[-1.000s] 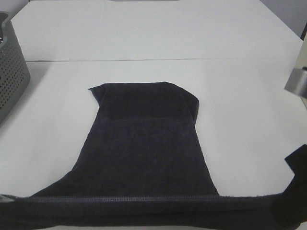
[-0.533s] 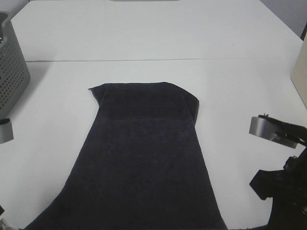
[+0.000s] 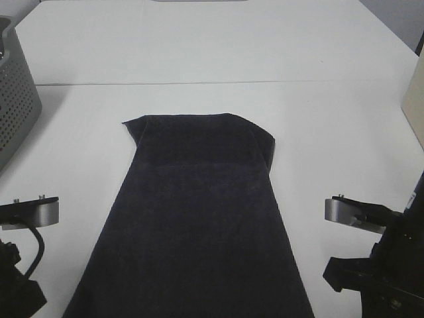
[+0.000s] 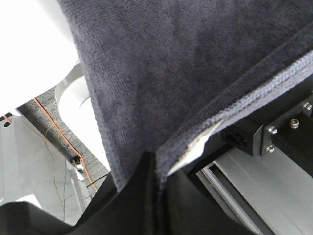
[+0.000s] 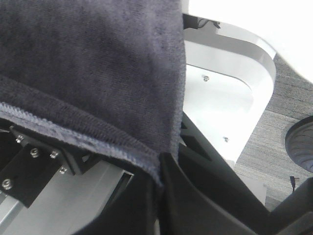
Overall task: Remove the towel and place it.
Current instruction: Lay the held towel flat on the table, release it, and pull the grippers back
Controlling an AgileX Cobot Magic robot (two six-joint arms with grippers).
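The towel (image 3: 199, 218) is showing as soft, matt terry cloth, its nap fuzzy and its hemmed edge ribbed with stitching; my left end effector (image 4: 155, 169) and right end effector (image 5: 159, 178) are looking like smooth black plastic with a dull sheen; the counter (image 3: 199, 46) is appearing white, smooth and faintly glossy; the basket (image 3: 16, 99) is showing perforated grey matt plastic.

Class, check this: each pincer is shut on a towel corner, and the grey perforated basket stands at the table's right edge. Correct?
No: the exterior high view shows the basket at the table's left edge. The left pincer and right pincer do hold towel corners.
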